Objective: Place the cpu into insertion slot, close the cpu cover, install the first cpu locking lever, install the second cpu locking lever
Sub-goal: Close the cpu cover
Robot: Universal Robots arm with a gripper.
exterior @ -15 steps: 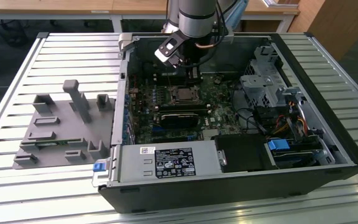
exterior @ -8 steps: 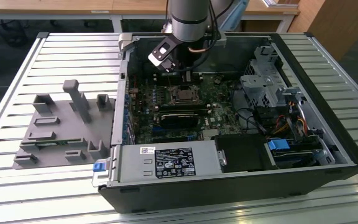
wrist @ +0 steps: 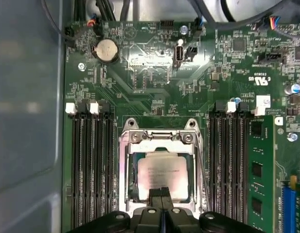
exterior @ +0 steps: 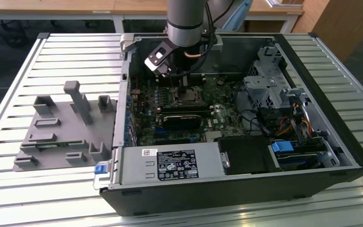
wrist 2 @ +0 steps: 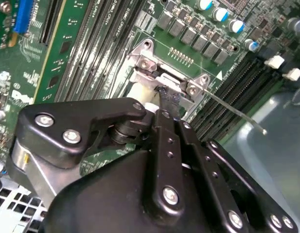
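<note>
The cpu (wrist: 162,172), silver-grey top up, lies in the insertion slot (exterior: 186,97) on the green motherboard. The cpu cover (wrist: 161,139), a silver frame with a window, lies flat around the chip. My gripper (wrist: 162,193) hangs right over the socket's near edge, its two black fingers pressed together with nothing seen between them. In the second wrist view the gripper (wrist 2: 165,97) tip touches the silver frame (wrist 2: 149,63). A thin wire locking lever (wrist 2: 235,113) sticks out sideways from the socket. In the exterior view the gripper (exterior: 183,87) stands inside the open computer case.
Black memory slots (wrist: 91,165) flank the socket, with a green memory module (wrist: 259,170) beside them. A black card (exterior: 181,118), the power supply (exterior: 168,165) and a drive cage (exterior: 270,85) crowd the case. A grey fixture (exterior: 62,127) sits at the exterior view's left.
</note>
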